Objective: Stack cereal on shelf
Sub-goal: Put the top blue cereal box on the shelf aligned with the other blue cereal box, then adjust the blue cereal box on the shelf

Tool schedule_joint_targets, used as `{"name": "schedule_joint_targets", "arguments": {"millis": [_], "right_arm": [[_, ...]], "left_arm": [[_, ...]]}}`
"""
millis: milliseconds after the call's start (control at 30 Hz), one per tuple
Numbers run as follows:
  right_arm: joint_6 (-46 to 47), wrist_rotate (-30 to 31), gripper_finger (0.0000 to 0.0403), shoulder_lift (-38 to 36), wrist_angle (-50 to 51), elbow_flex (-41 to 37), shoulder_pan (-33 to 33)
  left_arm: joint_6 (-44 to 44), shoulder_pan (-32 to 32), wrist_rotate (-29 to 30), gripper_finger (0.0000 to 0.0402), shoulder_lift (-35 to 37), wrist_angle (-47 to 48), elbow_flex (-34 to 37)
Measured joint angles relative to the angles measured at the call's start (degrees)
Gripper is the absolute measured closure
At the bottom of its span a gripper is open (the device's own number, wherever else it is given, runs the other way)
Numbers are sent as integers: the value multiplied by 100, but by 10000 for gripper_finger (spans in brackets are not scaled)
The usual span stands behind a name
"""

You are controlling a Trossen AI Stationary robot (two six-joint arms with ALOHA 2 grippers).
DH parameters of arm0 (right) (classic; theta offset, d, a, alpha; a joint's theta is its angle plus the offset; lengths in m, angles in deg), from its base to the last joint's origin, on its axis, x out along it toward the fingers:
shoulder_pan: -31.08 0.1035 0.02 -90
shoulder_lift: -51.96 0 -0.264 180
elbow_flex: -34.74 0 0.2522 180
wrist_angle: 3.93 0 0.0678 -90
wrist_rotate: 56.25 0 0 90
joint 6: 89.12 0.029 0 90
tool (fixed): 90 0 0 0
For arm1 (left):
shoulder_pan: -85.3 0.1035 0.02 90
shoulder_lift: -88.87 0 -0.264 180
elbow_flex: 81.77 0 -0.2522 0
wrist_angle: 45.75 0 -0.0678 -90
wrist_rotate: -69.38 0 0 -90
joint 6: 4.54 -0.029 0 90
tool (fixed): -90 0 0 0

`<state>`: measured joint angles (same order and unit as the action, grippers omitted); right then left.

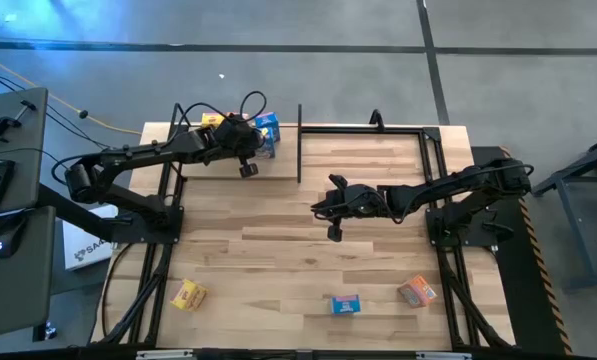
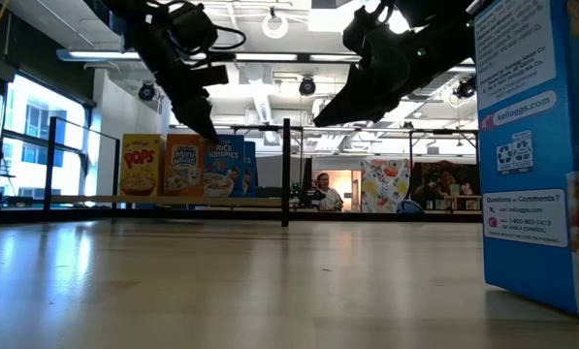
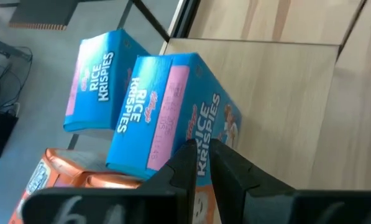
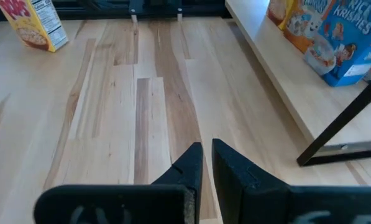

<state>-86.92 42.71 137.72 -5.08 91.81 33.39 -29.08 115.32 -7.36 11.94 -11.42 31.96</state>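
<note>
The shelf [image 1: 278,170] stands at the table's far left. A yellow [image 2: 141,165], an orange [image 2: 184,165] and a blue cereal box [image 2: 226,167] stand upright on its board. My left gripper [image 3: 201,162] hangs shut just above and in front of the blue boxes [image 3: 173,106], with nothing between its fingers. My right gripper [image 4: 205,163] is shut and empty, hovering over the bare middle of the table [image 1: 333,232]. Three more boxes lie near the table's near edge: yellow [image 1: 188,295], blue [image 1: 346,304] and orange [image 1: 416,291].
A black post [image 1: 299,140] marks the shelf's right end, and a thin black frame [image 1: 378,128] runs along the far edge. The wooden table top between the shelf and the near boxes is bare [image 4: 123,99]. A blue box stands close to the low camera [image 2: 536,145].
</note>
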Motion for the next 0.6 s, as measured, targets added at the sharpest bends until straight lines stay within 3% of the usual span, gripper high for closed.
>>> {"name": "schedule_joint_targets", "arguments": {"millis": [267,600], "right_arm": [[-306,-183,380,163,-1532,-451,-39],[-266,-191,380,163,-1625,-487,-91]], "left_arm": [[45,118,-259,367,0,-99,0],[164,-171,-537,367,129,514,-794]]}}
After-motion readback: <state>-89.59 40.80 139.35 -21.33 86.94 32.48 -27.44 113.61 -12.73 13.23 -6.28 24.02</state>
